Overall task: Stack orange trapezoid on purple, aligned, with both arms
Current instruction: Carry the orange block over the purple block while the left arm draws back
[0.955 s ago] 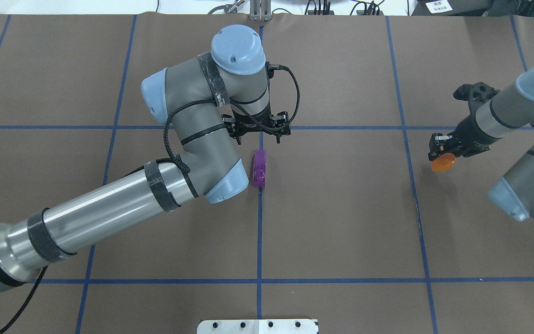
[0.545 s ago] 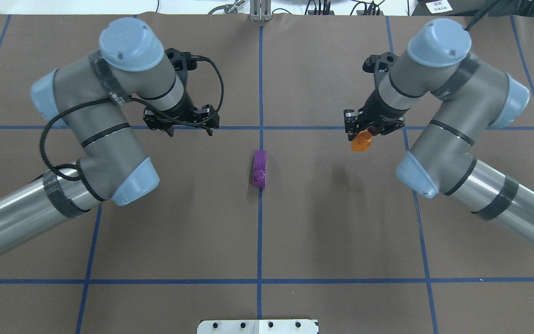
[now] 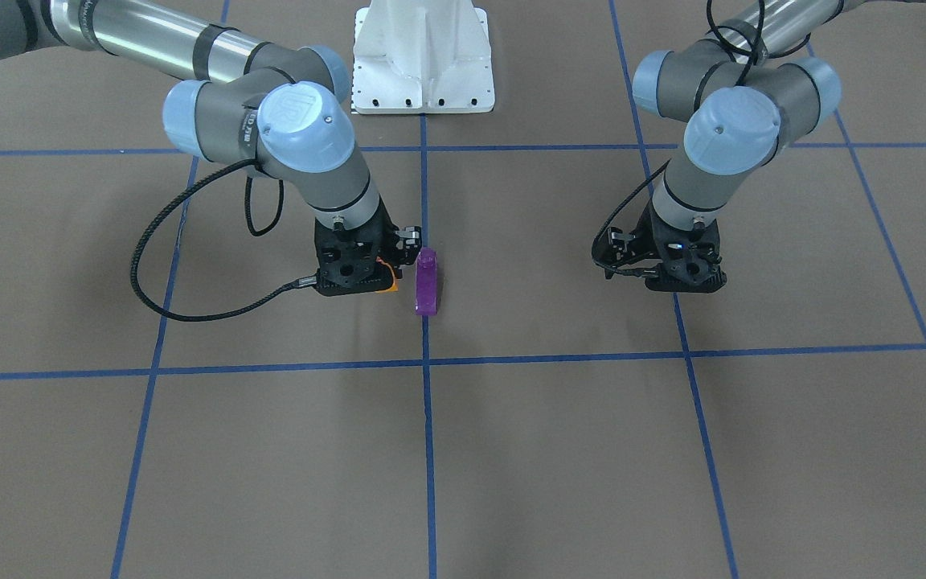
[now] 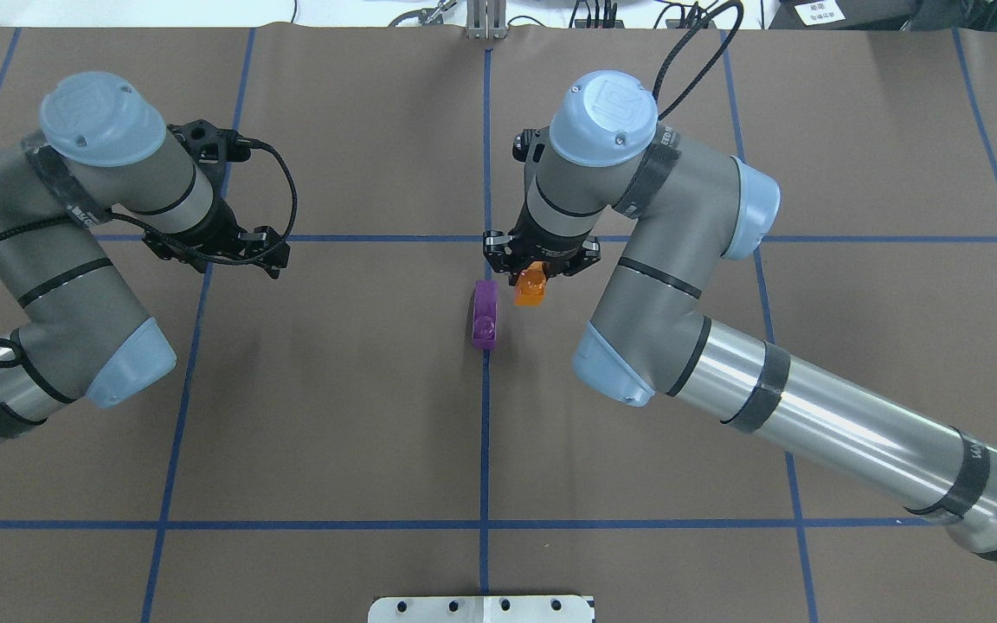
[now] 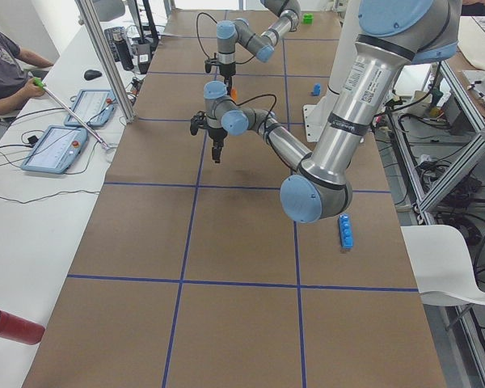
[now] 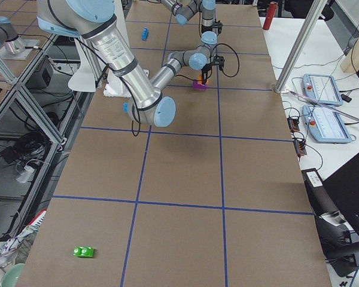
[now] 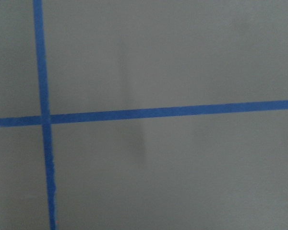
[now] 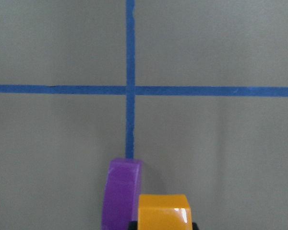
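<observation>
The purple brick stands stud up on the table's centre tape line; it also shows in the front view and the right wrist view. My right gripper is shut on the orange trapezoid, which it holds close beside the purple brick's far end, on its right, not over it. The orange trapezoid also shows in the right wrist view and as a sliver under the gripper in the front view. My left gripper is open and empty, well to the left of the purple brick.
A long blue brick lies near my base on the left side. A green brick lies at the table's right end. A red cylinder lies at the left end. The white base plate sits at the near edge.
My right arm has swung in from the right with the orange trapezoid to beside the purple brick. My left arm has drawn away from above the purple brick to the left.
</observation>
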You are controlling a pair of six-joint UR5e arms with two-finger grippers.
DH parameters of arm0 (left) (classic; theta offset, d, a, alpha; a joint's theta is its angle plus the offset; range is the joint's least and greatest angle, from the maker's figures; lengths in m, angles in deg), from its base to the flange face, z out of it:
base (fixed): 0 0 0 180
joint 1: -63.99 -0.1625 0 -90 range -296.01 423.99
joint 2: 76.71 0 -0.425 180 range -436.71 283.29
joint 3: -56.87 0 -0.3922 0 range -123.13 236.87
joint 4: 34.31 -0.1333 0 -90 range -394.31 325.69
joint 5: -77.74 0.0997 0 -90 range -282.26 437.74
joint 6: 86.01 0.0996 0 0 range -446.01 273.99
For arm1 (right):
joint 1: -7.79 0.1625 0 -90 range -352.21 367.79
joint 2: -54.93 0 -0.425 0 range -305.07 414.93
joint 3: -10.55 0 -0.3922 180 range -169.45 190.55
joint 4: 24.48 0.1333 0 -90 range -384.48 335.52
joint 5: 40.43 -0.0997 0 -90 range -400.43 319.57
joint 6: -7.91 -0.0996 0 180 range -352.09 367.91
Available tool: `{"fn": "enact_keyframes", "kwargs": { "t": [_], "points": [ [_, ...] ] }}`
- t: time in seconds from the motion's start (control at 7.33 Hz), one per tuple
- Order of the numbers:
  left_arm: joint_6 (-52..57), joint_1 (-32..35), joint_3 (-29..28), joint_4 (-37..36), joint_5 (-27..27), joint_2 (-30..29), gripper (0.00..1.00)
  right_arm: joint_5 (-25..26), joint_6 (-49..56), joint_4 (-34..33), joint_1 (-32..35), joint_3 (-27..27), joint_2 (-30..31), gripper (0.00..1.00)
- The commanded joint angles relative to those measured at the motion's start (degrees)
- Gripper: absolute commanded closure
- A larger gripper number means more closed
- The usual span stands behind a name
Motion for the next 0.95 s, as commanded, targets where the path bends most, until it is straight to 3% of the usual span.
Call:
{"fn": "enact_keyframes", "kwargs": {
  "t": [0.0, 0.27, 0.82],
  "points": [
    [0.35, 0.05, 0.23, -0.07, -0.03, 0.74, 0.01, 1.97, -0.39, -0.28, -2.27, 1.31, -1.61, 1.00],
    [-0.17, -0.21, 0.23, 0.01, 0.06, 0.74, 0.01, 2.42, -0.57, -3.00, -2.72, 3.94, -4.42, 1.00],
    [-0.44, -0.21, 0.40, 0.01, -0.03, 0.83, 0.01, 4.96, -0.57, -3.19, -5.18, 4.13, -4.43, 1.00]
  ]
}}
